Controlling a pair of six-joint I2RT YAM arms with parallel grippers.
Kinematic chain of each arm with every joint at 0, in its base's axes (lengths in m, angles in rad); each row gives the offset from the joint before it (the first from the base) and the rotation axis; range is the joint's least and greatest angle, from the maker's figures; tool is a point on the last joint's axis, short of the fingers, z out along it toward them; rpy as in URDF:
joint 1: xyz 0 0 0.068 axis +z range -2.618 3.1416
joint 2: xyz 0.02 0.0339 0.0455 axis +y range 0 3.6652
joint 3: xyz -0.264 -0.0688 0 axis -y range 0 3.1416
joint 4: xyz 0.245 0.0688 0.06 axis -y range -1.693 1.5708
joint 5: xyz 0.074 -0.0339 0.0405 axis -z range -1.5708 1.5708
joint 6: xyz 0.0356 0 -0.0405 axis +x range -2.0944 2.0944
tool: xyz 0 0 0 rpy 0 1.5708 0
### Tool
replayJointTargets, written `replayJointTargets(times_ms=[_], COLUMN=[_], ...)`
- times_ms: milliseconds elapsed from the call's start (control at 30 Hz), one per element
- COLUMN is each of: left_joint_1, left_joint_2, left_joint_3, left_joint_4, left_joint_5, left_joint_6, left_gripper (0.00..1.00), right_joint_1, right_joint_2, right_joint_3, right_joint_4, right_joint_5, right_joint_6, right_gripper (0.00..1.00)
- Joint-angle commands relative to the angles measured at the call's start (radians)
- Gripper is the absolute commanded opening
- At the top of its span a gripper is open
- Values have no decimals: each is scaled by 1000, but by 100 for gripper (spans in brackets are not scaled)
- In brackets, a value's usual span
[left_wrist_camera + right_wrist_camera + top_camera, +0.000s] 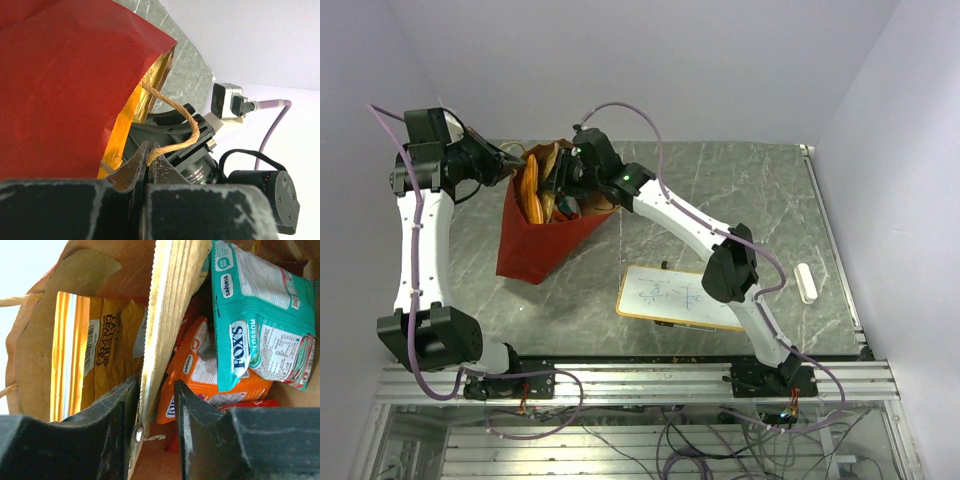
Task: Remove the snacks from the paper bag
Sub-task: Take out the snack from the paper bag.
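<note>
The red paper bag (535,245) stands on the table with its mouth up. My left gripper (149,156) is shut on the bag's string handle (180,112) at the mouth's left side. My right gripper (155,390) is inside the mouth, its jaws part-way open on either side of the crimped top edge of the large orange-tan chip bag (100,350). That edge rests against the left finger, with a gap to the right finger. Beside it lie a teal packet (260,315), an orange packet (210,380) and a red packet (250,404).
A tan-framed whiteboard (680,297) lies on the table in front of the right arm's base. A small white bar (806,282) sits near the right edge. The bag's brown inner wall (75,275) closes round the right gripper.
</note>
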Motion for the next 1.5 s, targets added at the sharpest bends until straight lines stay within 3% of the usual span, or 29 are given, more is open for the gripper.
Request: replayJointTargets(times_ms=[0, 233, 333, 600, 967, 1233, 1467], left_joint_1=[-14, -14, -14, -4, 21, 24, 24], left_joint_2=[-34, -45, -47, -58, -79, -71, -53], left_joint_3=[-16, -27, -20, 6, -18, 1, 23], left_joint_4=[45, 37, 23, -34, -75, -97, -106], left_joint_5=[33, 1, -21, -73, -99, -110, -115], left_joint_6=[-26, -33, -26, 6, 49, 72, 87], left_gripper=[7, 7, 7, 7, 7, 7, 7], right_joint_1=[17, 19, 18, 0, -27, -52, -162], right_joint_2=[42, -10, -37, -92, -196, -317, -511], right_joint_3=[67, 75, 84, 127, 129, 138, 34], right_joint_4=[-23, 48, 96, 159, 160, 144, 88], right_joint_5=[10, -27, -47, -43, 21, 74, 188], right_joint_6=[-12, 16, 55, 147, 134, 26, -120], right_gripper=[31, 6, 0, 0, 0, 0, 0])
